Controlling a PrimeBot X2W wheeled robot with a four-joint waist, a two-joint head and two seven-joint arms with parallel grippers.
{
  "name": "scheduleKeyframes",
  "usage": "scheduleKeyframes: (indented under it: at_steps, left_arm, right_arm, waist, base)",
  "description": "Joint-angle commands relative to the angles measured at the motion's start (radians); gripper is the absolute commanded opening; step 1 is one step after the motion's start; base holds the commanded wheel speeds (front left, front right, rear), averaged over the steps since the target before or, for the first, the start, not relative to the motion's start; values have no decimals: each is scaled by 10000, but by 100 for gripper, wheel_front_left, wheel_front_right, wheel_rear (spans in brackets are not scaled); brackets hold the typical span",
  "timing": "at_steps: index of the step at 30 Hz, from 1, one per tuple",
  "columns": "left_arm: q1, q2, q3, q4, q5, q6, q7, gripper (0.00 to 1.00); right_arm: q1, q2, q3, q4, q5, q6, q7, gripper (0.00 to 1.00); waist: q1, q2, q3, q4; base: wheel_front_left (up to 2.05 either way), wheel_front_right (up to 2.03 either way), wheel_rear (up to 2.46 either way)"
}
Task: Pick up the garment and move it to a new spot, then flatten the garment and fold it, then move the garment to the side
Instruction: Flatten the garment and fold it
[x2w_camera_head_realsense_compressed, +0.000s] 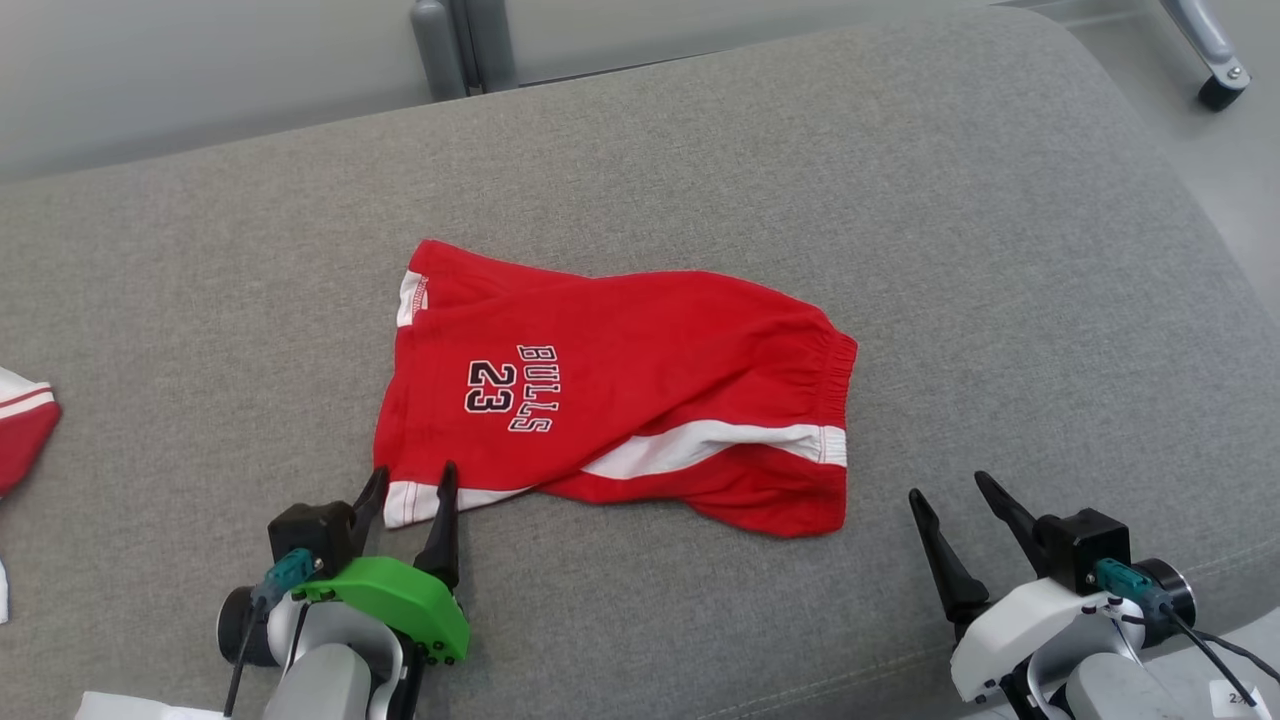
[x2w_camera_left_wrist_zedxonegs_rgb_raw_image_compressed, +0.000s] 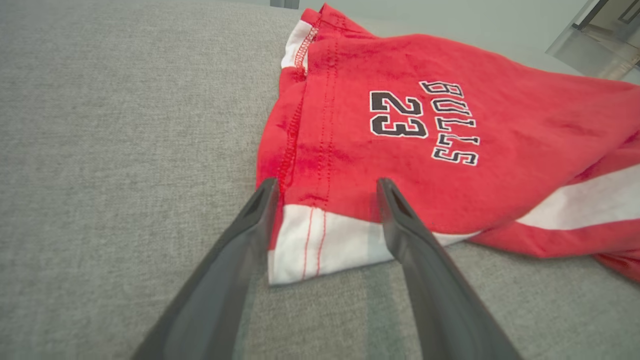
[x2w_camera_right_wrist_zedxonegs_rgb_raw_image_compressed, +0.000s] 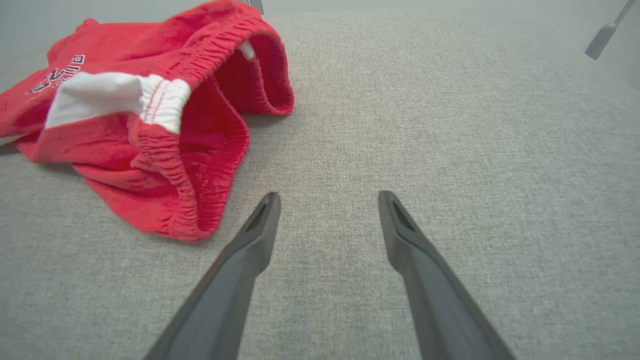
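Red shorts (x2w_camera_head_realsense_compressed: 620, 390) sprawled on a grey cushion (x2w_camera_head_realsense_compressed: 700, 150), rumpled and twisted, not yet flat. Left gripper (x2w_camera_head_realsense_compressed: 415, 478) spread wide and holding nothing, tips either side of the white hem corner (x2w_camera_left_wrist_zedxonegs_rgb_raw_image_compressed: 320, 240) directly ahead; contact with the cloth impossible to tell. Right gripper (x2w_camera_head_realsense_compressed: 950, 485) likewise agape and empty over bare cushion, with the elastic waistband (x2w_camera_right_wrist_zedxonegs_rgb_raw_image_compressed: 165, 100) up and off to its left, near but clear of the fingers. Printed number panel (x2w_camera_left_wrist_zedxonegs_rgb_raw_image_compressed: 422, 120) just beyond the left gripper's tips; white side stripe (x2w_camera_head_realsense_compressed: 710, 445) running away to its right toward the waistband.

Likely a light, limp jersey knit: no stiffness, sure to sag and drape from whatever point is lifted, and to drag on the rough upholstery rather than slide. Not fragile, not slippery. Best holds judged to be the thick stitched edges: the doubled hem corner between the left gripper's fingers, and the gathered waistband nearest the right gripper, bulky enough for a firm pinch. A pinch in mid-panel apt to catch a single layer and leave the rest bunched. Two holds at opposite ends, pulled apart, probably needed to take out the twist. A second red-and-white garment (x2w_camera_head_realsense_compressed: 25, 420) far off to the left gripper's left, well apart.
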Motion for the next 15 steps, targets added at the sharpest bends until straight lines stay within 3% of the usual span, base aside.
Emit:
scheduleKeyframes:
  at_steps: [1, 8, 10, 11, 12, 15]
  left_arm:
    - [-207, 48, 21, 80, 54, 47, -6, 100]
    - [-302, 46, 59, 354, -34, 80, -6, 100]
    - [-342, 48, 61, 431, -111, 61, -6, 88]
    - [-364, 48, 47, 462, -110, 53, -6, 58]
    - [-381, 46, 36, 465, -86, 48, -6, 49]
    - [-390, 46, 40, 493, -66, 31, -6, 36]
  right_arm:
    - [17, 1, -38, -39, -75, -14, -29, 100]
    - [18, 106, -212, -91, -99, -14, -29, 100]
    - [37, 163, -256, -103, -133, -14, -29, 100]
    - [35, 177, -284, -112, -144, -14, -29, 100]
    - [20, 187, -306, -123, -157, -14, -29, 100]
    - [-30, 267, -437, -159, -180, -14, -29, 100]
  waist:
    - [0, 0, 16, -40]
    - [0, 0, 118, -57]
    - [0, 0, 145, -38]
    - [0, 0, 155, -30]
    - [0, 0, 164, -25]
    - [0, 0, 183, -16]
  base:
    - [0, 0, 0]
    - [0, 0, 0]
    - [0, 0, 0]
    - [0, 0, 0]
    - [0, 0, 0]
    - [0, 0, 0]
